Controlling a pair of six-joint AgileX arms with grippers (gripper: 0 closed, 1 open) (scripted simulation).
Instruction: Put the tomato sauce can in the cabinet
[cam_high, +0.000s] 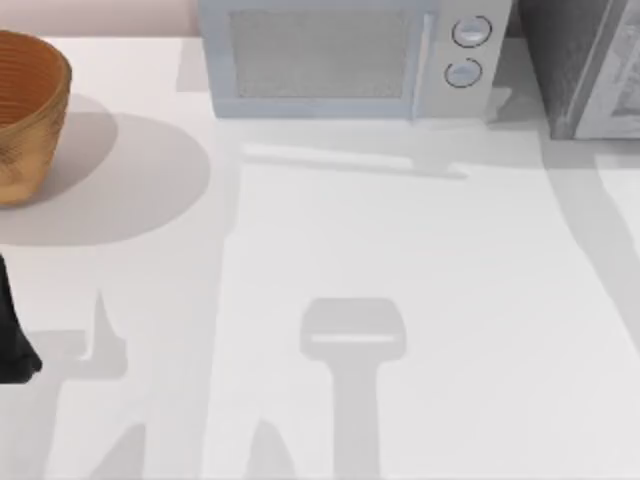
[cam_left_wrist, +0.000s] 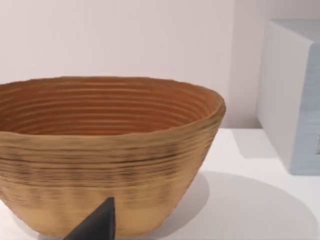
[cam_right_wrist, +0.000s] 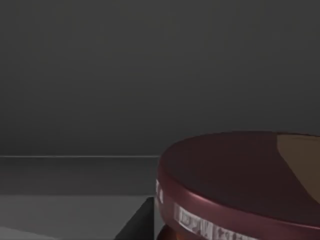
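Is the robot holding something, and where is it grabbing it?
The tomato sauce can sits right at the right gripper, a finger beside it, but an actual hold cannot be told.

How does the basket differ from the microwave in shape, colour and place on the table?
The basket is round, open on top and ribbed; the microwave is a closed box with flat sides. The basket is orange-brown; the microwave is pale grey-blue with two round knobs. The basket stands at the table's far left; the microwave stands at the back, near the middle. Both rest upright on the white table.
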